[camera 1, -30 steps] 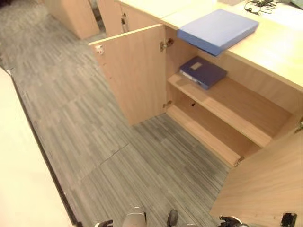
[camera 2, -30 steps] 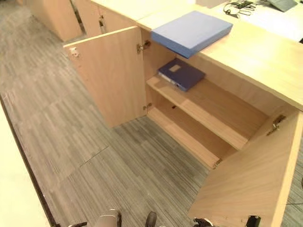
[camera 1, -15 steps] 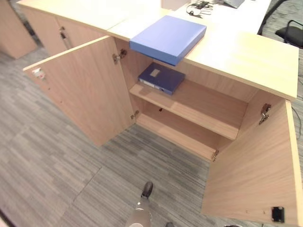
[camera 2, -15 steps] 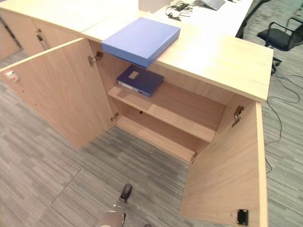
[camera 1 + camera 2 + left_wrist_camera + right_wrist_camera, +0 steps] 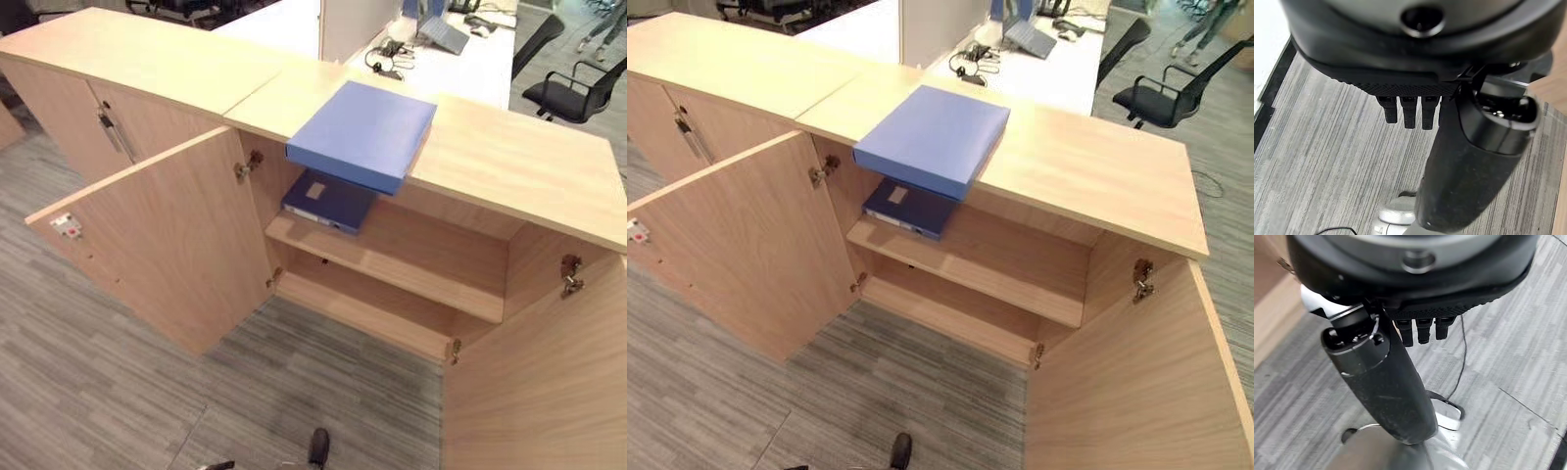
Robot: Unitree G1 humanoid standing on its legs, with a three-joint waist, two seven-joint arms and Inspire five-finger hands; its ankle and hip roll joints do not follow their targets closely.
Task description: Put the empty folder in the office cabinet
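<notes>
A light blue folder [image 5: 362,132] lies flat on the wooden cabinet's top [image 5: 519,166], its near edge jutting out over the open front. Below it a dark blue folder [image 5: 328,203] with a white label lies at the left end of the upper shelf [image 5: 411,264]. Both cabinet doors stand open. My left hand [image 5: 1400,58] hangs over the grey carpet with fingers [image 5: 1403,110] straight and nothing in it. My right hand [image 5: 1415,284] hangs the same way over the carpet, fingers [image 5: 1422,330] straight and holding nothing.
The left door [image 5: 167,245] swings out over the carpet, and the right door [image 5: 549,382] stands close at the lower right. The lower shelf [image 5: 362,308] is bare. Behind the cabinet are a white desk [image 5: 460,59] with a laptop and a black office chair [image 5: 578,88].
The camera has swung and tipped up, so the whole cabinet now sits in the middle of the view with the desk behind it. The folders have not moved.
</notes>
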